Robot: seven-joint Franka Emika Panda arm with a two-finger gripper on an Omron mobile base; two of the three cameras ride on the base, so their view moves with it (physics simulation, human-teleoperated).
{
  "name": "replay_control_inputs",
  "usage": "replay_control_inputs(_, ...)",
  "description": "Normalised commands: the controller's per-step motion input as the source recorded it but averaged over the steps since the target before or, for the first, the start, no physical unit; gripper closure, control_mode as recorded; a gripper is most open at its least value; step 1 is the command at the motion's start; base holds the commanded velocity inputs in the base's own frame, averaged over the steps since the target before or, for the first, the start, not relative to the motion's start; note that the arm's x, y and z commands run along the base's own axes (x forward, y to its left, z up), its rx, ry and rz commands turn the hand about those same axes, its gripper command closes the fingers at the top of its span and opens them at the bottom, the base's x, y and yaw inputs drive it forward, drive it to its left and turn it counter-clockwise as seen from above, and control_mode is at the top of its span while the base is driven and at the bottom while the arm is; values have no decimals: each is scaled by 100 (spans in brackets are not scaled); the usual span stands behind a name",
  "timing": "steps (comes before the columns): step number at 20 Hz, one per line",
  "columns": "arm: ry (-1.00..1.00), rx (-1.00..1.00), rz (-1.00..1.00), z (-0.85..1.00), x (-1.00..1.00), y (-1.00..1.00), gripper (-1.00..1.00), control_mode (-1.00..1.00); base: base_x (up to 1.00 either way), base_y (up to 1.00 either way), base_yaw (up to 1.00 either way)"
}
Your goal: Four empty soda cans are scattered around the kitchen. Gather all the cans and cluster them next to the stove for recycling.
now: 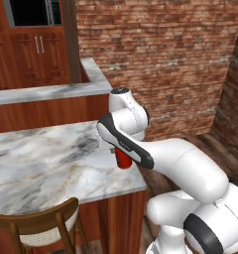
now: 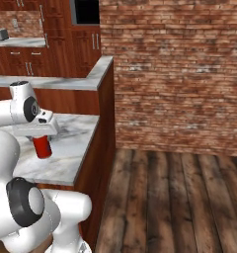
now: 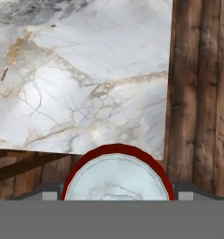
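A red soda can (image 1: 123, 158) hangs upright just under the robot's hand, above the marble tabletop (image 1: 46, 166) near its outer corner. In the right base view the can (image 2: 42, 147) sits directly beneath the grey hand body, its bottom seeming a little above the marble surface (image 2: 73, 148), though whether it touches the stone cannot be told for sure. In the hand view the can's silver top with its red rim (image 3: 117, 176) lies right at the camera, centred between the 2 fingers, whose grey tips show at either side of the rim. The fingers (image 3: 117, 196) stand wide apart and are wrapped on the can's body, grasping it.

Beyond the can the hand view shows veined white marble (image 3: 81, 74) and, past its edge, a wooden plank floor (image 3: 200, 93). A wooden chair (image 1: 46, 223) with a pale seat stands at the near side of the tabletop. A raised marble ledge (image 1: 51, 92) runs behind it, with dark wood cabinets (image 1: 36, 49) and a brick wall (image 2: 175, 74) beyond.
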Motion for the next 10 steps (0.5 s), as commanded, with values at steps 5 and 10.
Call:
replay_control_inputs(5,0,0,0,0,0,0,100,-100,0,0,0)
replay_control_inputs(10,0,0,0,0,0,0,100,-100,0,0,0)
